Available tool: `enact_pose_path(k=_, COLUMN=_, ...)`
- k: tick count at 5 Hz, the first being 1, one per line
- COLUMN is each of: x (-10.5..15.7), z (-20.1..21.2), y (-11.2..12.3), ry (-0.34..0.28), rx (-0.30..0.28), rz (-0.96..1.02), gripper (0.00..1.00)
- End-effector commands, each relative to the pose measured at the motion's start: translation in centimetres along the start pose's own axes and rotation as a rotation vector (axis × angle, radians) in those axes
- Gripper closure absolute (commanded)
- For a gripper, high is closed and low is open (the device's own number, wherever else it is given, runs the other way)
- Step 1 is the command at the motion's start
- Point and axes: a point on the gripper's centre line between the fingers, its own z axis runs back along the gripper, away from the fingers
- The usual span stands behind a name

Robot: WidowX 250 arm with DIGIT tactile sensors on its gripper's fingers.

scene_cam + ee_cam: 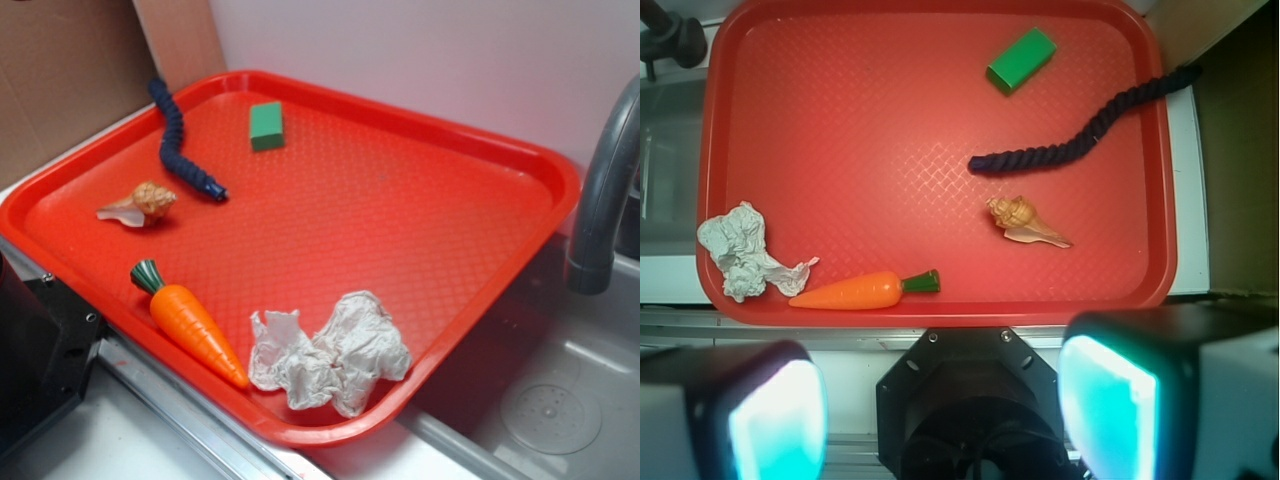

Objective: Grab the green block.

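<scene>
The green block (267,126) lies flat near the far left corner of the red tray (480,150). In the wrist view the green block (1021,60) is near the top edge of the tray (725,200), right of centre. My gripper (940,415) hangs high above the robot base, outside the tray's near rim, far from the block. Its two fingers (1105,410) stand wide apart with nothing between them. In the exterior view the gripper is out of view.
On the tray lie an orange toy carrot (190,322), a crumpled white paper (330,355), a seashell (142,204) and a dark blue rope (177,145). A grey faucet (605,190) and sink (550,400) are at right. The black robot base (40,350) is at the left front.
</scene>
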Motion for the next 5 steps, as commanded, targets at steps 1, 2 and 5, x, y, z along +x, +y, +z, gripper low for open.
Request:
enact_pose_path(k=1, x=0.0, z=0.0, y=0.0, ry=0.000, rx=0.000, rz=0.000, gripper=0.00)
enact_pose_path(k=2, x=1.5, z=-0.8, y=0.8, ry=0.012, rx=-0.010, rz=0.190, gripper=0.00)
enact_pose_path(k=5, x=8.1, z=-6.0, y=4.3, ry=-0.088, rx=-0.014, rz=0.709, gripper=0.00)
